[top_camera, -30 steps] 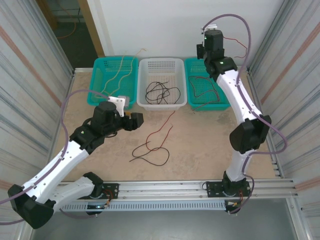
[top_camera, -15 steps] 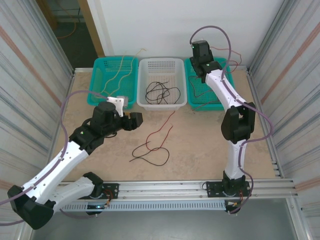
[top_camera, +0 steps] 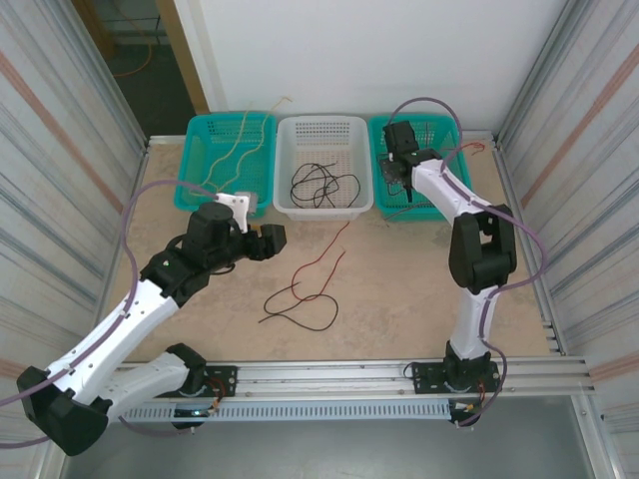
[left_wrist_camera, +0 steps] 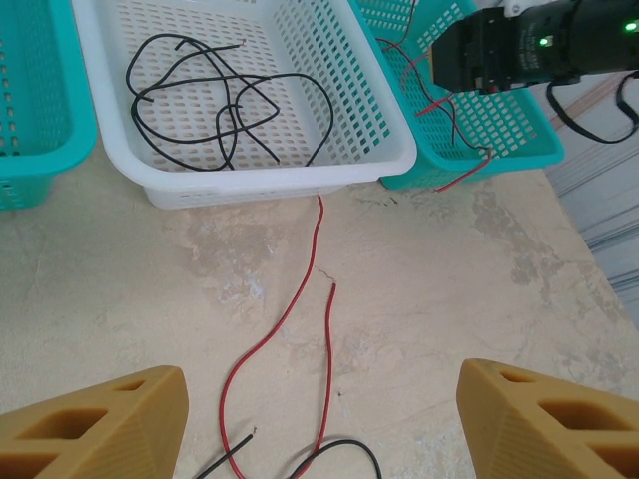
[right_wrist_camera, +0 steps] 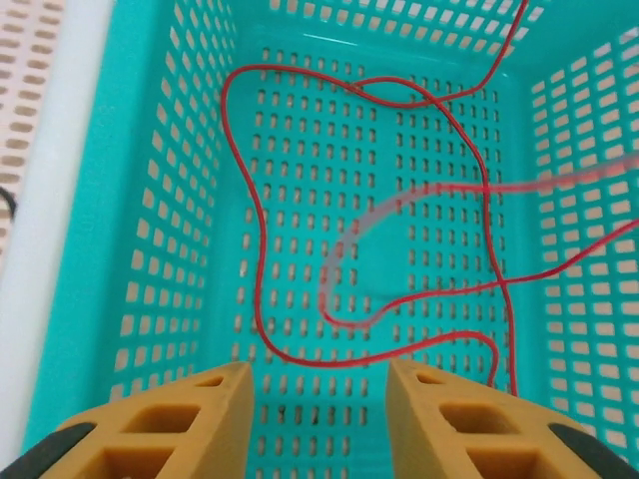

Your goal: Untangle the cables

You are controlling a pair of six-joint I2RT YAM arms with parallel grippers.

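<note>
top view: tan cables (top_camera: 235,150) in left teal basket (top_camera: 195,178), far-left tabletop corner | left gripper (left_wrist_camera: 321,397) spread wide, empty, near loose red and black cables (left_wrist_camera: 328,339) mid-tabletop | black cables (top_camera: 319,185) in white basket (top_camera: 324,212) | right wrist view: right gripper (right_wrist_camera: 319,399) parted, empty, above red cables (right_wrist_camera: 252,230) in right teal basket (right_wrist_camera: 150,200)

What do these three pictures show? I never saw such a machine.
Two robot arms stand at a table, each with a two-finger gripper. One picture looks down from above; two come from wrist cameras. In the left basket lie tan cables, in the white basket black cables, in the right basket red cables. Some loose cables, red and black, lie tangled on the table. The left gripper is open near them, the right gripper open over the right basket; both empty.
</note>
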